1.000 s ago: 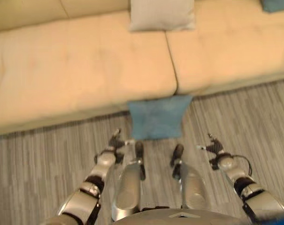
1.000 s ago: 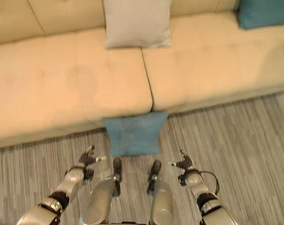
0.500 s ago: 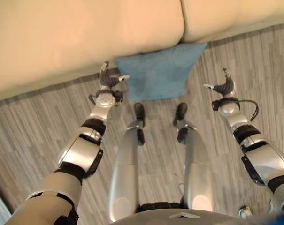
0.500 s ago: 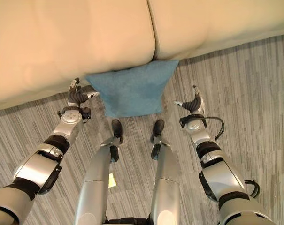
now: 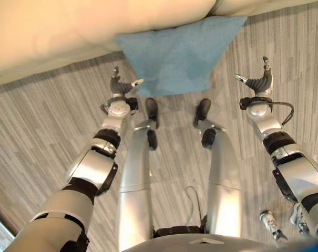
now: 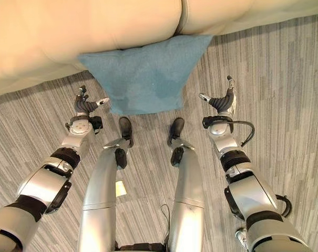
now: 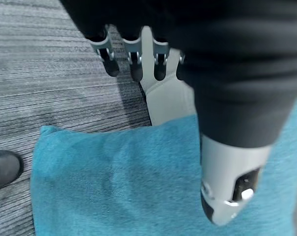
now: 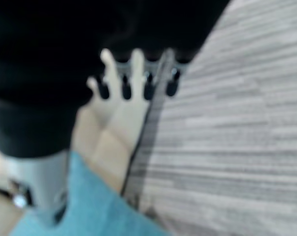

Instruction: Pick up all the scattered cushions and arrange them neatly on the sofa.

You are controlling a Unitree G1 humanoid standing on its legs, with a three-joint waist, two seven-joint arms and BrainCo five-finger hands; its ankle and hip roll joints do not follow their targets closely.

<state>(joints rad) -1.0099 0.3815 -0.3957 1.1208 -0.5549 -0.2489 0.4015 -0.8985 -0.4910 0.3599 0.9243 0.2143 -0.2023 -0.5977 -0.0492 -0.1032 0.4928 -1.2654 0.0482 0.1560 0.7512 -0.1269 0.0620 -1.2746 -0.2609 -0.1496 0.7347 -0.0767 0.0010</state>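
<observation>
A blue cushion [image 6: 145,73] stands on the grey striped floor [image 6: 285,79], its far edge leaning against the front of the beige sofa [image 6: 69,31], below the seam between two seat pads. The left robot hand [image 6: 86,105] hovers just beside the cushion's near left corner, fingers relaxed and spread, thumb pointing toward the fabric, holding nothing; whether the thumb tip touches the cushion cannot be told. The right robot hand [image 6: 223,100] hangs near the cushion's right side, apart from it, fingers straight and thumb spread, also empty. In the left wrist view the left hand's fingers [image 7: 133,61] point over the floor toward the sofa base, with the cushion [image 7: 114,182] beneath the thumb. In the right wrist view the right hand's fingers [image 8: 136,81] extend toward the sofa, with the cushion [image 8: 94,206] beyond the thumb tip.
</observation>
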